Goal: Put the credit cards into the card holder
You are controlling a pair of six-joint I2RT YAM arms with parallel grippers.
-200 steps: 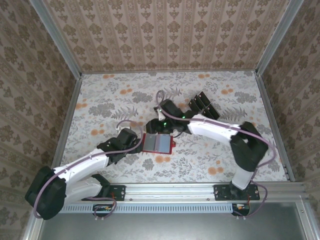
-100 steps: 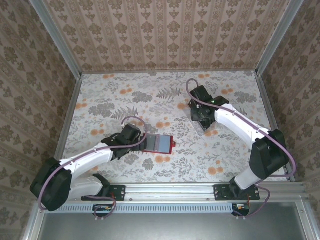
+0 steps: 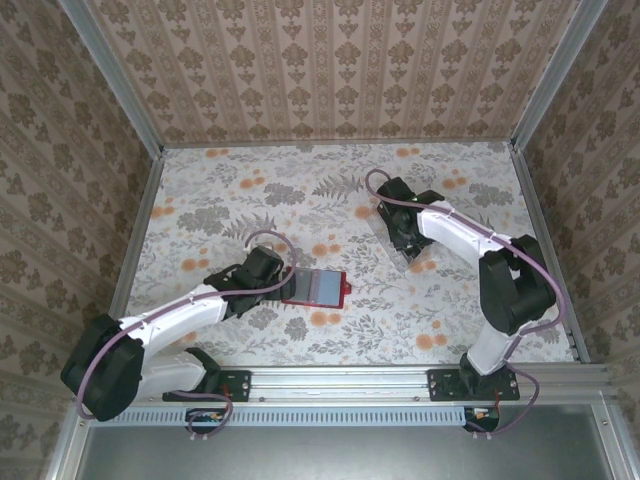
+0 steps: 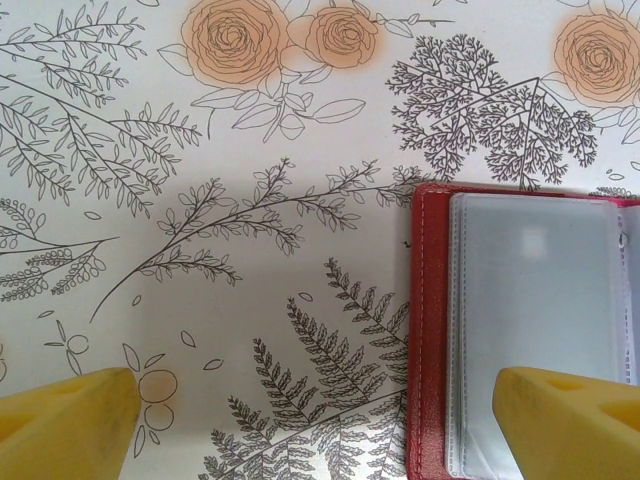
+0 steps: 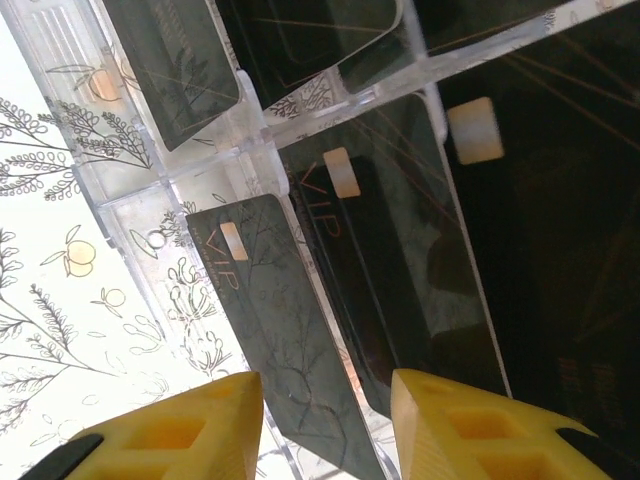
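The red card holder (image 3: 318, 287) lies open on the floral table, greyish-blue inner face (image 4: 530, 300) up. My left gripper (image 3: 277, 287) is open and straddles its left edge (image 4: 428, 340): one yellow fingertip (image 4: 570, 410) is over the inner face, the other (image 4: 65, 420) over the table. At the back right, my right gripper (image 3: 405, 238) hangs over the black credit cards. They stand in a clear slotted rack (image 5: 130, 215). This gripper (image 5: 325, 430) is open around one card marked VIP (image 5: 270, 330), with several more cards (image 5: 400, 270) beside it.
Patterned walls and metal frame rails (image 3: 135, 250) close the table on three sides. Open floral tabletop (image 3: 260, 200) stretches between the wallet and the card rack. Both arm bases sit on the near rail (image 3: 340, 380).
My right arm has swung from the wallet to the card rack at the back right and settled over the cards. My left gripper has shifted only slightly at the wallet's left edge.
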